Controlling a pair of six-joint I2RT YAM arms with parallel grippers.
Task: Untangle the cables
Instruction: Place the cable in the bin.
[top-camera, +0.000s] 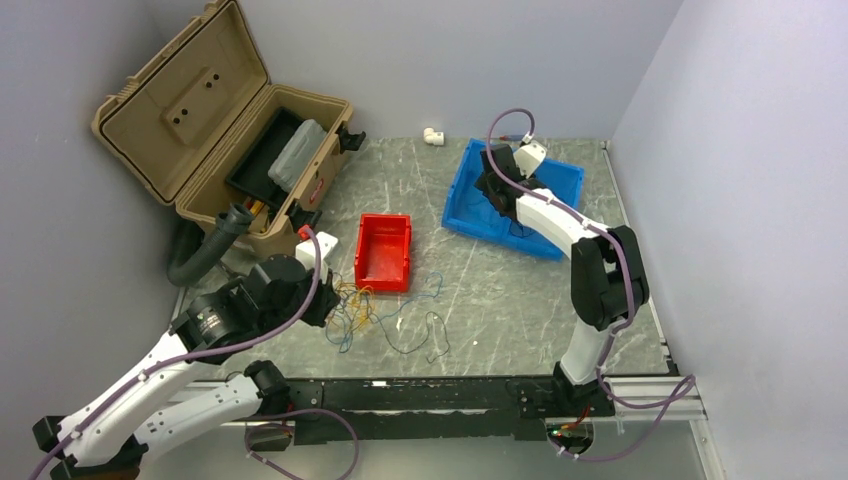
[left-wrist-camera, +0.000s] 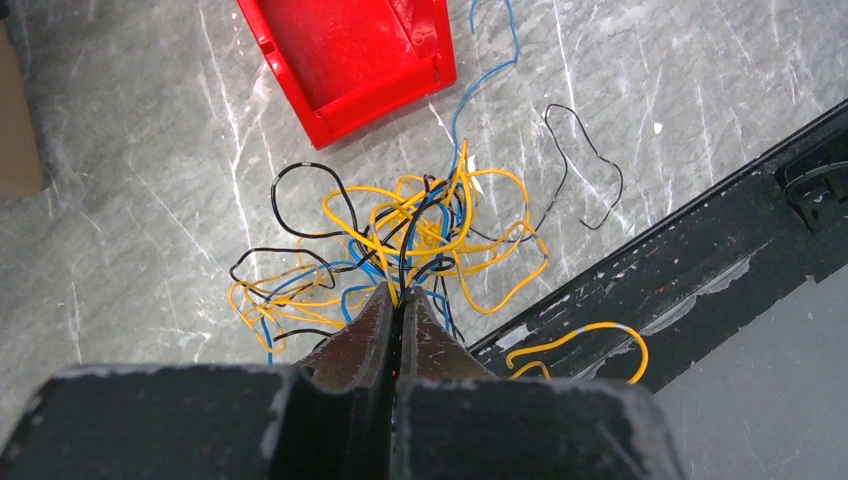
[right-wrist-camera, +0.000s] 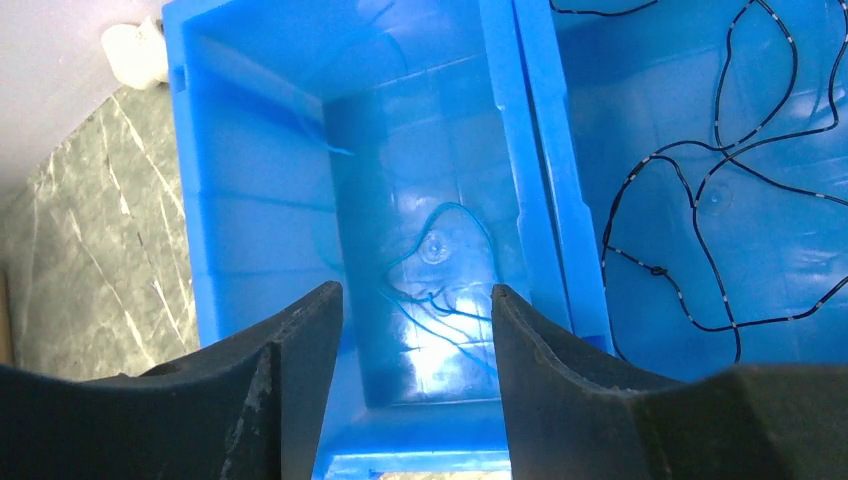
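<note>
The cables (top-camera: 355, 305) hang as a loose tangle of yellow, blue and black wires above the grey table, in front of the red bin. In the left wrist view the tangle (left-wrist-camera: 420, 230) spreads just ahead of my left gripper (left-wrist-camera: 402, 292), which is shut with yellow and black strands pinched at its tips. From above, the left gripper (top-camera: 325, 300) sits at the tangle's left edge. My right gripper (right-wrist-camera: 415, 295) is open and empty over the blue bin (right-wrist-camera: 545, 170), far from the tangle. A blue wire (right-wrist-camera: 460, 210) lies in one compartment, a black wire (right-wrist-camera: 652, 268) in the other.
A red bin (top-camera: 385, 250) stands behind the tangle. An open tan toolbox (top-camera: 200, 110) is at back left. The blue bin (top-camera: 555, 180) is at back right, a white fitting (top-camera: 432, 135) beside it. In the left wrist view a yellow wire (left-wrist-camera: 590, 330) shows against the black front rail (left-wrist-camera: 700, 230).
</note>
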